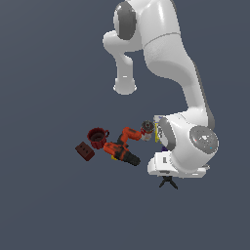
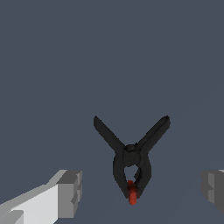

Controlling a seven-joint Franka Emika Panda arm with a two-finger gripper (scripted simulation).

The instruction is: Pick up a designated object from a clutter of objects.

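My claw (image 2: pixel 140 188) hangs released over the black clamp (image 2: pixel 130 162); it looks light and stiff, so I'd pinch its pivot body

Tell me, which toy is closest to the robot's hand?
The little black clamp. In the wrist view it sits between the hand's open fingers. The red mug, drill and brown brick lie farther off.

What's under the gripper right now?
The black spring clamp lies on the bare floor between the open gripper fingers, untouched. In the exterior view only its legs show; the hand covers the rest.
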